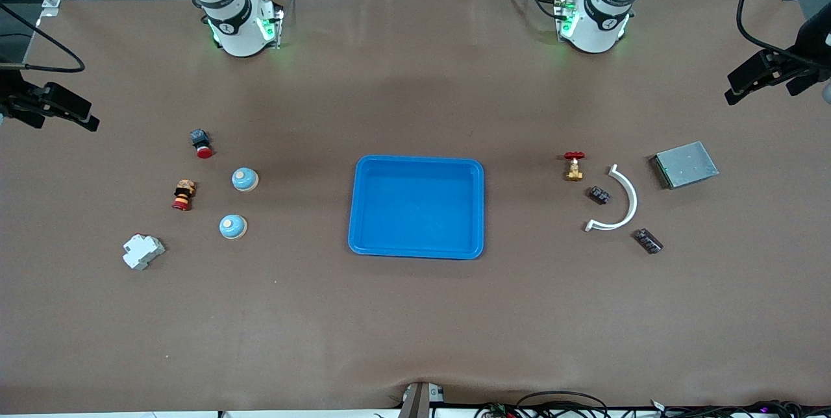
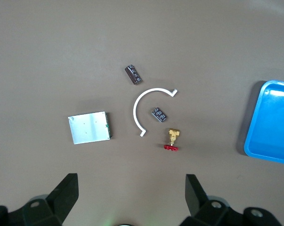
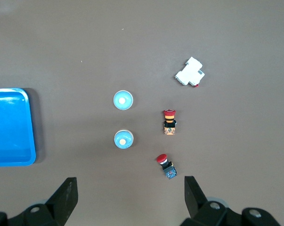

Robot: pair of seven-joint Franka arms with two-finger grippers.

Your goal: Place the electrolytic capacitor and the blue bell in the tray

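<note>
The blue tray [image 1: 415, 210] lies empty at mid-table. Two blue bells [image 1: 245, 178] [image 1: 232, 226] sit toward the right arm's end and also show in the right wrist view [image 3: 123, 100]. Two dark electrolytic capacitors [image 1: 598, 195] [image 1: 648, 241] lie toward the left arm's end and also show in the left wrist view [image 2: 159, 114]. My left gripper [image 2: 132, 188] is open and empty, high over the table above the capacitors' area. My right gripper [image 3: 130, 190] is open and empty, high over the bells' area.
By the capacitors lie a red-handled brass valve [image 1: 574, 166], a white curved piece [image 1: 631, 193] and a grey metal box [image 1: 685, 164]. Near the bells lie two red push buttons [image 1: 201, 143] [image 1: 183, 195] and a white breaker [image 1: 143, 251].
</note>
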